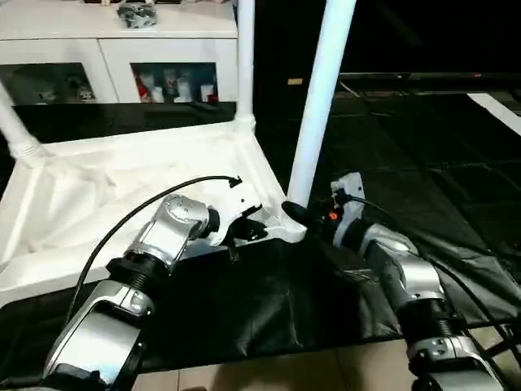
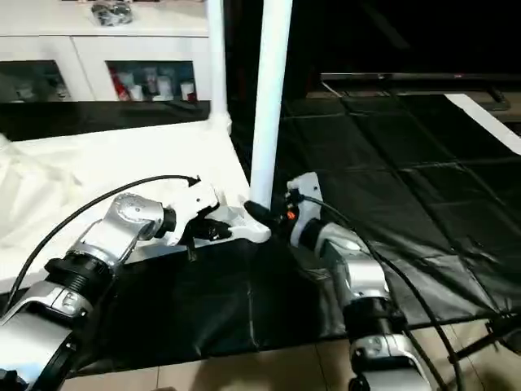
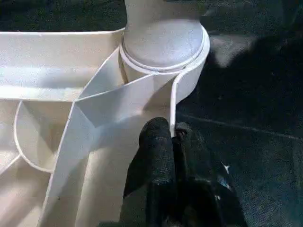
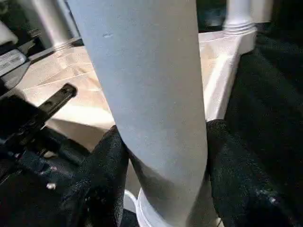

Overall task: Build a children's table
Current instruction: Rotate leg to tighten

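The children's table lies upside down on a black cloth, its white ribbed top (image 1: 98, 204) facing up. Legs stand upright in its corners: one at the far corner (image 1: 245, 57), one at the left (image 1: 16, 130), and one at the near right corner (image 1: 321, 98). My right gripper (image 1: 301, 216) is shut around the base of that near right leg (image 4: 151, 71), with one black finger (image 4: 104, 170) on each side, just above the corner socket (image 3: 163, 42). My left gripper (image 3: 171, 130) is shut on the thin rim of the top right beside that socket.
A white glass-door cabinet (image 1: 114, 49) with small items inside stands behind the table. The black cloth (image 1: 244, 301) covers the work table to the right and front. A white strip (image 1: 501, 110) lies at the far right, and bare floor (image 1: 285, 371) shows at the near edge.
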Robot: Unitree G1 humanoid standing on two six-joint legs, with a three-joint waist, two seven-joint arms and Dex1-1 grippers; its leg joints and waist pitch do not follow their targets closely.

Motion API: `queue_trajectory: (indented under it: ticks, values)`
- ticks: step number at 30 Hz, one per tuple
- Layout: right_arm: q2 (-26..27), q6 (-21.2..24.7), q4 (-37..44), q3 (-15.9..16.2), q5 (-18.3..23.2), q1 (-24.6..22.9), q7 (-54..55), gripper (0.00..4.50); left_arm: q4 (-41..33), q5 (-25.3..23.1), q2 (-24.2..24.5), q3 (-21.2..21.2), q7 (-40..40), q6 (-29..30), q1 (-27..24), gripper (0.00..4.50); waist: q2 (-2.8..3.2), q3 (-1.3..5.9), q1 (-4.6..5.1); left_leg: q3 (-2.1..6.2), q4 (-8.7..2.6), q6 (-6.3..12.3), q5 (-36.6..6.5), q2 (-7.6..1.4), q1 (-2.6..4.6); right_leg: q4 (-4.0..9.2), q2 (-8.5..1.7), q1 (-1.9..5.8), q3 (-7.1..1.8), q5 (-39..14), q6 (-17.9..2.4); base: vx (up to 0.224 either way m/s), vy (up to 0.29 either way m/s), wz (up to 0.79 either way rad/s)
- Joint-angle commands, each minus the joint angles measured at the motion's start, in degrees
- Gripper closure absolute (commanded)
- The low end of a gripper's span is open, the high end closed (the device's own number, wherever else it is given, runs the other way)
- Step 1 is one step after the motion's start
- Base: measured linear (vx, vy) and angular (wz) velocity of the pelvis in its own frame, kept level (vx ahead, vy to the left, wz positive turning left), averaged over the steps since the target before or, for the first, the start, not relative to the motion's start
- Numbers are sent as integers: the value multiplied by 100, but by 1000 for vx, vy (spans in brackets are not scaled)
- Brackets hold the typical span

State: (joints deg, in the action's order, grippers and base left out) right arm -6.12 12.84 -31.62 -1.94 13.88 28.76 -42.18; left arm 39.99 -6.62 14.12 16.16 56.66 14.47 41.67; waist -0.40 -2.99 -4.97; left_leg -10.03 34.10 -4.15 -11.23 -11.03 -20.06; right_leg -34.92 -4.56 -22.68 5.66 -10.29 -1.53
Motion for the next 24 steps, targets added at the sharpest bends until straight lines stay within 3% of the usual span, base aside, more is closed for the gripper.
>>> queue_trajectory:
  ticks: [1,10,12,16,22,24]
  values:
    - [378,255,-402,298,-54,-3,118,245,-287,110,-369,32,-194,54,134,450,38,319,-25,125,-492,44,-1450,-248,2,565,-501,263,-337,-2225,-897,0,0,0]
    - [633,109,-881,157,-275,280,938,248,-369,67,-520,-66,-651,290,127,450,57,317,14,125,-502,20,-1412,-241,-2,574,-498,259,-346,-2195,-900,0,0,0]
    - [714,106,-1092,43,-290,427,1265,248,-351,64,-594,-101,-833,343,153,450,80,325,36,124,-503,7,-1384,-244,-3,553,-484,257,-351,-1999,-975,0,0,0]
    - [774,1,-1418,-14,-417,636,1709,250,-289,43,-694,-156,-1084,408,193,450,76,330,84,117,-496,-10,-1369,-235,-7,528,-475,261,-354,-1765,-1083,0,0,0]
    - [1032,-190,-1967,-132,-541,1035,2488,253,-225,70,-969,-297,-1521,542,287,450,77,326,132,106,-490,15,-1389,-221,5,547,-473,247,-352,-1849,-1076,0,0,0]
    - [1111,-244,-2079,-155,-591,1125,2713,254,-243,130,-1085,-347,-1612,599,313,450,77,329,129,104,-496,44,-1326,-228,-10,529,-460,257,-357,-1650,-1091,0,0,0]
